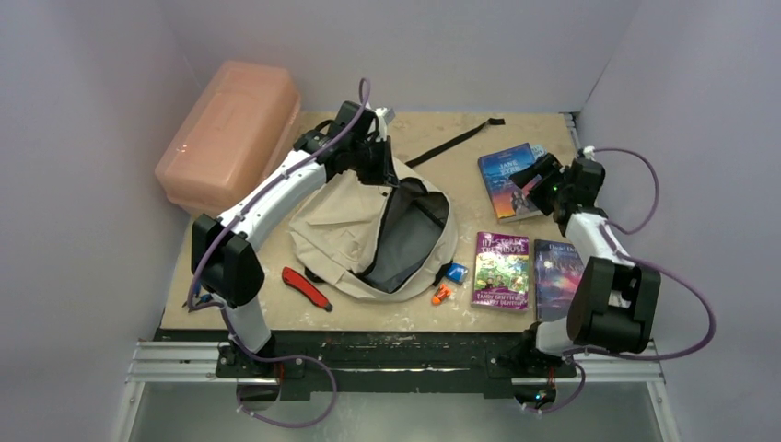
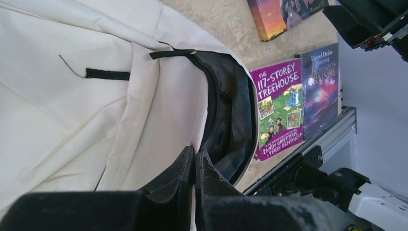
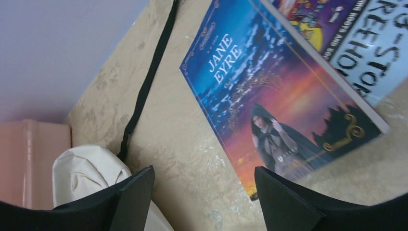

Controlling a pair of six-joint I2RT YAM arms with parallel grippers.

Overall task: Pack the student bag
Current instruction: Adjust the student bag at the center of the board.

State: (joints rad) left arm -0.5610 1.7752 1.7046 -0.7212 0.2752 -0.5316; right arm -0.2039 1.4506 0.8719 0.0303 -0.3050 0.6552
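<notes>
Evidently the packing is only at its start. The bag (image 1: 341, 230) lies in the middle of the surface (image 1: 460, 198), its mouth unzipped and gaping toward the right, with dark lining showing and nothing visible inside. The left hand (image 2: 196, 153) reaches over the bag's far side and is closed on the cream fabric at the zipper edge. I judge its job is to hold the mouth open.

The right hand (image 3: 207, 202) is spread wide, holds nothing, and hovers just above Jane Eyre (image 3: 269, 96), which lies flat at the far right, well apart from the bag. Another book (image 3: 365, 43) lies against its right edge; which overlaps which I cannot tell. The Treehouse book (image 1: 501, 269) and the Crusoe book (image 1: 555, 276) lie side by side at the near right. A red cutter (image 1: 307, 288) sits by the bag's near left, and an orange item (image 1: 441, 294) and a blue item (image 1: 454, 272) by its near right.

The step in hand looks like fetching the first book. A flat book offers the fingers little, so the right hand probably needs to drop onto one edge, close across the cover and carry it left to the mouth. The rim must stay lifted meanwhile, or the book may catch on sagging fabric.
</notes>
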